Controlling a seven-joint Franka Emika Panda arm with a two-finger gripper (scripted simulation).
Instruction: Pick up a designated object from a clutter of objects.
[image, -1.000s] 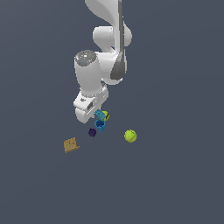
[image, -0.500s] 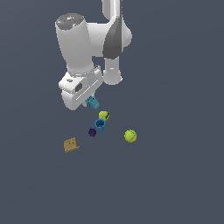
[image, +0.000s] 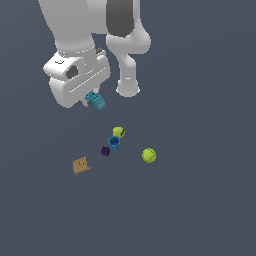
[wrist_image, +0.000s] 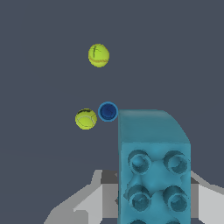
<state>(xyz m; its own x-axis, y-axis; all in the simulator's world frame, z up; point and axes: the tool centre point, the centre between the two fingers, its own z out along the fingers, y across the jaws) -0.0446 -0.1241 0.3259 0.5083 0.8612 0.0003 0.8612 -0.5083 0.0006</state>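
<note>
The designated object, a cyan-teal studded block (image: 95, 101), hangs high above the floor, held under the white hand. My gripper (image: 91, 102) is shut on it. In the wrist view the block (wrist_image: 153, 166) fills the near field between the grey fingers (wrist_image: 85, 205), its round studs facing the camera. The rest of the clutter of objects lies far below on the floor: two yellow-green balls (image: 118, 132) (image: 149, 155), a blue round cup (image: 114, 143), a small dark purple cube (image: 105, 151) and a tan flat box (image: 81, 165).
The arm's white base post (image: 127, 80) stands behind the clutter. In the wrist view one ball (wrist_image: 86, 119) touches the blue cup (wrist_image: 107, 111) and the other ball (wrist_image: 98, 55) lies apart from them. The floor is plain dark grey.
The gripper has risen well above the floor with the teal block in it, moving toward the exterior view's left. The other items have stayed in place.
</note>
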